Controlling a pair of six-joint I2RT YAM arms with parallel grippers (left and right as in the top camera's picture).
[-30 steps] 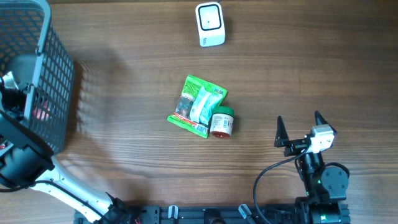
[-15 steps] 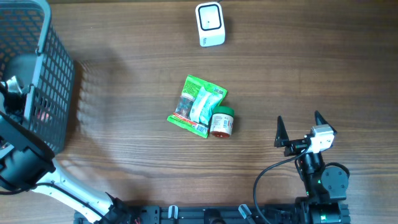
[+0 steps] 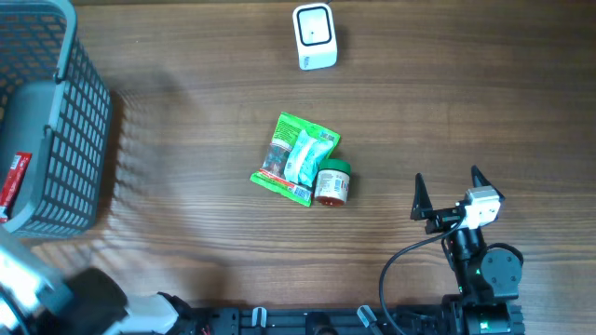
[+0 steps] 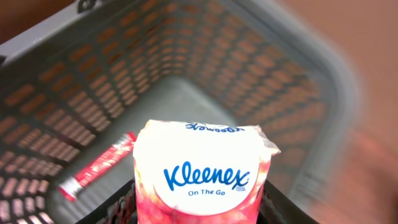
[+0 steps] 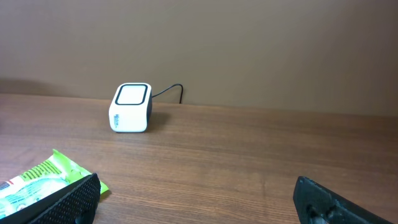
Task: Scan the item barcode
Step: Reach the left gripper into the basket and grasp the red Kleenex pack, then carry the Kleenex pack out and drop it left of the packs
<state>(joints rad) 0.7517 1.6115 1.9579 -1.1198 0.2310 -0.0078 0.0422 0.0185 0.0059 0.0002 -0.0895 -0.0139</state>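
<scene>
You are holding the Kleenex pack (image 4: 202,174) clamped in the left gripper (image 4: 198,210) above the basket (image 4: 298,81) at the left; be lifting it clear of the rim and turning its barcode toward the scanner (image 3: 314,35) at the far edge. The green pouch (image 3: 296,154) and jar (image 3: 332,182) are lying between; the right gripper (image 3: 447,186) is idling near right, jaws apart.

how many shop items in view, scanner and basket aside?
4. Green packet at table centre; green-lidded jar beside its lower right corner; red tube lying in the basket; Kleenex pack in the left claw above the basket. The basket may hide more.
</scene>
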